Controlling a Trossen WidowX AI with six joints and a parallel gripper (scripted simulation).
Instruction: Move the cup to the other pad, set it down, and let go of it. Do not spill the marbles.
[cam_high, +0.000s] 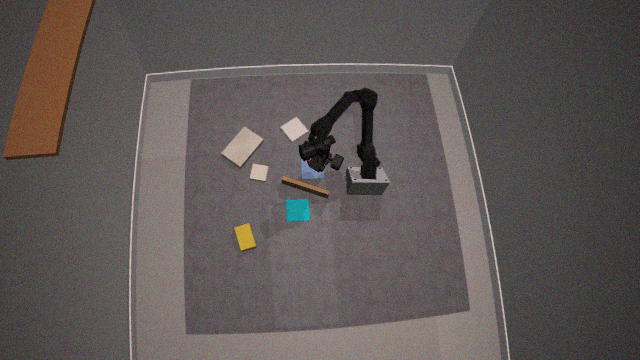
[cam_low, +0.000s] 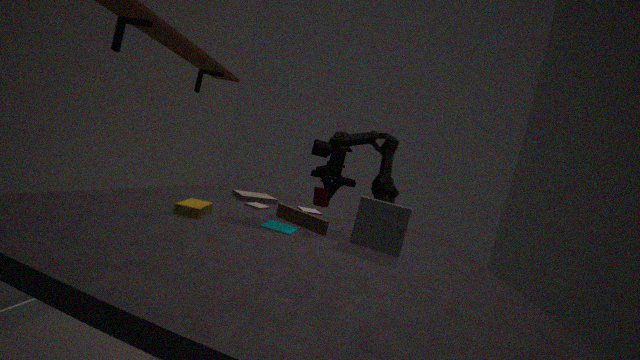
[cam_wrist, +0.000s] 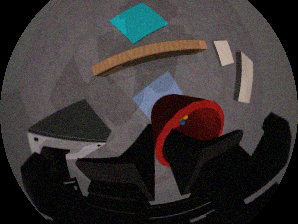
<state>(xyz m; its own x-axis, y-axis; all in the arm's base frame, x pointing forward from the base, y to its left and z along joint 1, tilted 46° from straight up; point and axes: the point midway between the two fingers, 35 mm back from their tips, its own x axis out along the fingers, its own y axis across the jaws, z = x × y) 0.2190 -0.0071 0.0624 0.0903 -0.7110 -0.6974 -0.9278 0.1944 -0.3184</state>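
The hand (cam_wrist: 174, 163) grips the red cup (cam_wrist: 189, 125) by its wall; marbles (cam_wrist: 182, 120) inside.

arm arched, pincer (cam_wrist: 174, 157) pointing down, clamped on the cup (cam_wrist: 188, 124).
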